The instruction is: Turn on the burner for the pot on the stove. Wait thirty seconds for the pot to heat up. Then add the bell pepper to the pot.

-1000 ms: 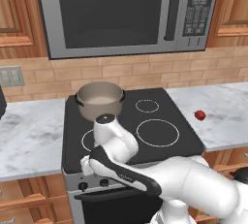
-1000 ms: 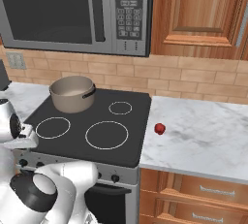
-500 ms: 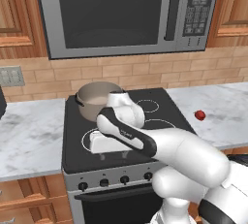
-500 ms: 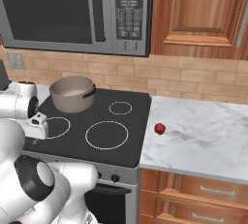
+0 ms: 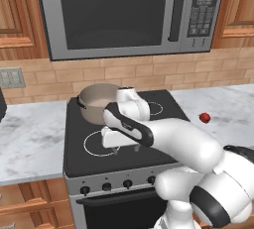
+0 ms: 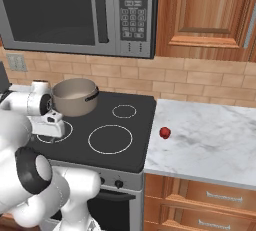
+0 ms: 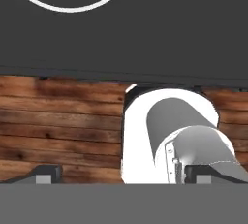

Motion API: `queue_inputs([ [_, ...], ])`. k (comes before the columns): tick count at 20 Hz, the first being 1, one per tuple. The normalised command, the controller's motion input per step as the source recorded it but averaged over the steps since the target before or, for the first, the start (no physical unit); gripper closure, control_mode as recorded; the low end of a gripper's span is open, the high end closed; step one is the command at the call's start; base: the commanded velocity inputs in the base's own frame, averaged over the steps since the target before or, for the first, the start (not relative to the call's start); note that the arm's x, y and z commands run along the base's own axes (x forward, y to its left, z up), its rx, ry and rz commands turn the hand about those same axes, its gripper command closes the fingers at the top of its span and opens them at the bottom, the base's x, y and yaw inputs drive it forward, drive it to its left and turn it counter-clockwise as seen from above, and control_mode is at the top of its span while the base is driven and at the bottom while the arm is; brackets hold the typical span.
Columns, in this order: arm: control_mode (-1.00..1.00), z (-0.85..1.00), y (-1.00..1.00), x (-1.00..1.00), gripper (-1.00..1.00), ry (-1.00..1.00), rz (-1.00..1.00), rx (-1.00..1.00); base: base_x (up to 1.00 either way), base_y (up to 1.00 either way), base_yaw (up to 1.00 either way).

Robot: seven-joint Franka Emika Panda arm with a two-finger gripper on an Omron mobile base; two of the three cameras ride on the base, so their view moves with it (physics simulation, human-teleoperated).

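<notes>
Stove (image 5: 149, 146): pot (image 5: 96, 103) on rear-left ring, 10 o'clock. Pepper (image 6: 164, 133) on surface, 3 o'clock of stove, untouched. Hand (image 5: 115, 148) over front-left ring, fingers apart, empty. Step: prob. wait after knob; next: reach pepper.

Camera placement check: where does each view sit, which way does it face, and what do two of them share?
Left base view: behind the arm on its left, looking forward and down at the stove; the white arm crosses from lower right, tool over the front left ring.
Right base view: behind on the right, same stove; arm at lower left.
Hand view: on the hand, looking down on the cooktop's front edge and wood floor; open tool tips at the bottom.
Both base views share the pot, pepper and microwave.
</notes>
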Motion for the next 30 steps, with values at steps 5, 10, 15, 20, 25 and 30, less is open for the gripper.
queue_inputs([
  [5,-1.0,0.04,-0.92,0.47,-1.0,-0.01,-0.1,0.0,0.0,0.0,0.0],
  [10,-1.0,0.0,-0.99,0.37,-1.0,-0.1,0.0,0.0,0.0,0.0,0.0],
  [15,-1.0,0.0,-1.0,0.27,-1.0,-0.23,0.0,0.0,0.0,0.0,0.0],
  [20,-1.0,0.0,-1.0,0.6,-1.0,-0.09,0.0,-0.12,0.0,0.0,0.0],
  [25,-1.0,0.0,-0.98,0.38,-1.0,-0.13,0.0,-0.09,0.0,0.0,0.0],
  [30,-1.0,0.04,-0.75,0.14,-1.0,-0.1,0.01,-0.06,0.0,0.0,0.0],
])
